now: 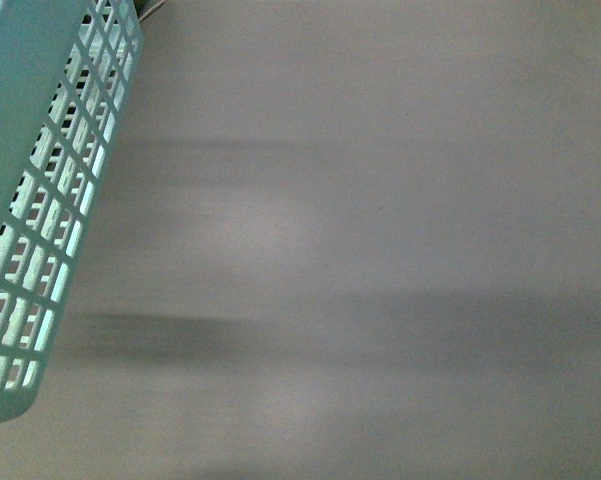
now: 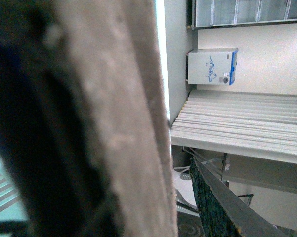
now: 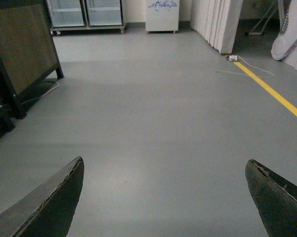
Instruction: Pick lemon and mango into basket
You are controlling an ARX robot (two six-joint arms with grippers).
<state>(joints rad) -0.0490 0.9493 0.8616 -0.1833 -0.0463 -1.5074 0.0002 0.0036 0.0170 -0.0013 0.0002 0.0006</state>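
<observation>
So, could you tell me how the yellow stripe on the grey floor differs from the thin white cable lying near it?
The yellow stripe is broad, flat and straight; the thin white cable is slender and curves loosely. The stripe is bright yellow, the cable white, with a small white plug at one end. Both lie on the grey floor near the stacked white panels.
</observation>
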